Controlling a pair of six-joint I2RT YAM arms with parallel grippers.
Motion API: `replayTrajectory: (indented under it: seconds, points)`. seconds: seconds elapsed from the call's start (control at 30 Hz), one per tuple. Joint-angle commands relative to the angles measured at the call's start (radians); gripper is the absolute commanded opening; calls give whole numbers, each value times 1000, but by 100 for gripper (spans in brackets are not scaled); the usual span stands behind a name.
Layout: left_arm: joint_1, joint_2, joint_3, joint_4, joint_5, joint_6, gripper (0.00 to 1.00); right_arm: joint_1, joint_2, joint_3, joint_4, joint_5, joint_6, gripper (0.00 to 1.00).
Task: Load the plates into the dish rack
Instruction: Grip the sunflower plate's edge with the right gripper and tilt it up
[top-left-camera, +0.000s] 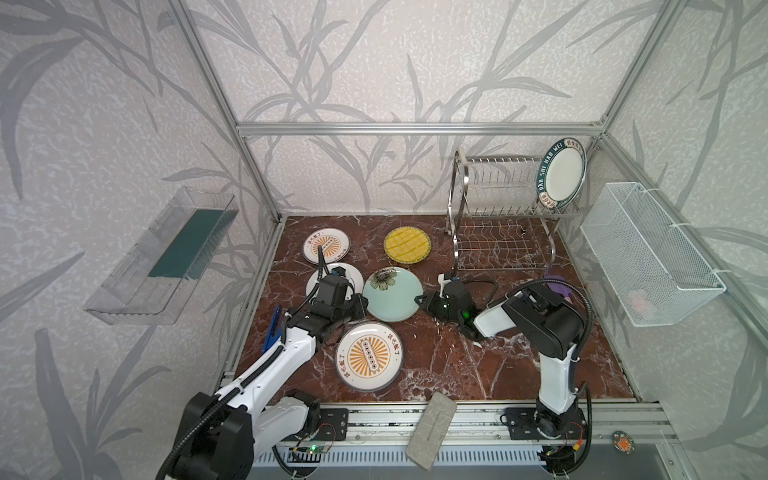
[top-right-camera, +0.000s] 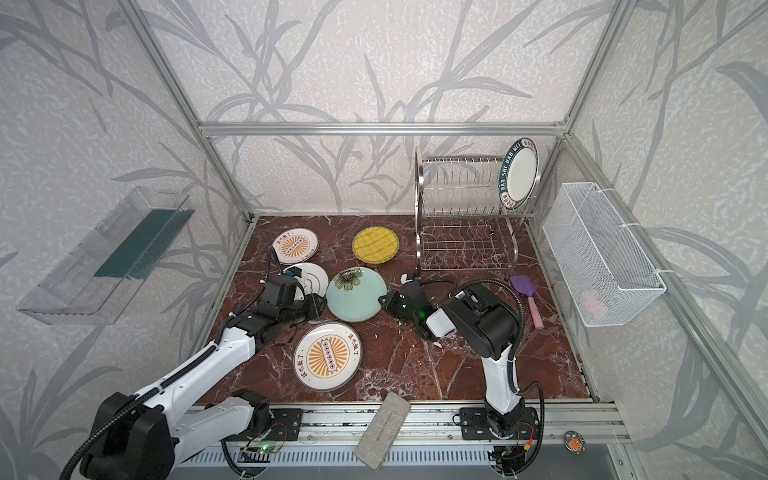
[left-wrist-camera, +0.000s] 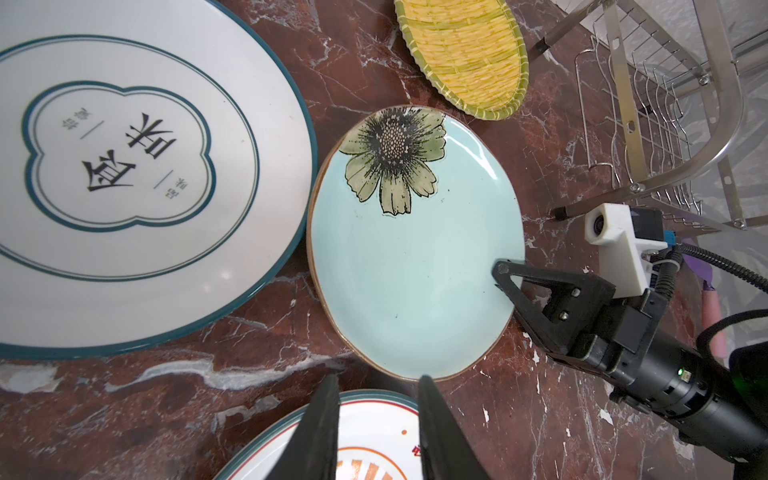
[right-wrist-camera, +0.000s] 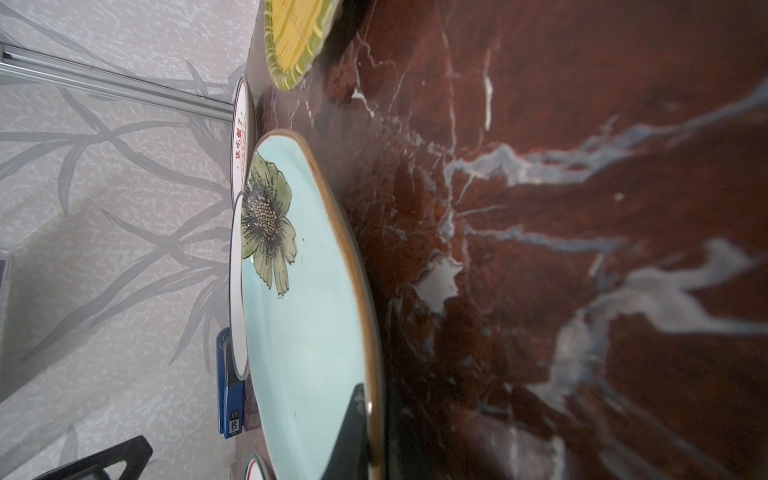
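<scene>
The mint plate with the flower (top-left-camera: 390, 297) (top-right-camera: 355, 295) (left-wrist-camera: 411, 266) (right-wrist-camera: 307, 311) lies flat on the marble. My right gripper (top-left-camera: 419, 300) (top-right-camera: 381, 300) (right-wrist-camera: 372, 399) is shut on its right rim. My left gripper (top-left-camera: 360, 308) (left-wrist-camera: 376, 380) hovers open at that plate's left side, holding nothing. Around it lie two sunburst plates (top-left-camera: 369, 356) (top-left-camera: 326, 246), a yellow plate (top-left-camera: 406, 245) and a ringed white plate (left-wrist-camera: 124, 166). The dish rack (top-left-camera: 498, 232) stands at the back right. A teal-rimmed plate (top-left-camera: 563, 172) stands upright in its upper tier.
A white mesh basket (top-left-camera: 648, 257) hangs on the right wall and a clear tray (top-left-camera: 162, 257) on the left wall. A purple spatula (top-right-camera: 524, 291) lies right of my right arm. A grey block (top-left-camera: 431, 430) rests on the front rail.
</scene>
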Motion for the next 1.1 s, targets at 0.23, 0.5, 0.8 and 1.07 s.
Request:
replayTrajectory:
  seconds: [0.23, 0.5, 0.8, 1.07]
  points:
    - [6, -21, -5, -7, -21, -18, 35, -59, -102, -88, 8, 21, -32, 0]
    - [5, -27, 2, -11, 2, -20, 38, -109, -205, -142, -23, 12, -63, 0]
    - [5, -27, 13, 1, 68, -21, 39, -118, -371, -136, -188, -10, -163, 0]
    - [5, -26, -2, 70, 148, -36, 37, -119, -427, -115, -207, -95, -180, 0]
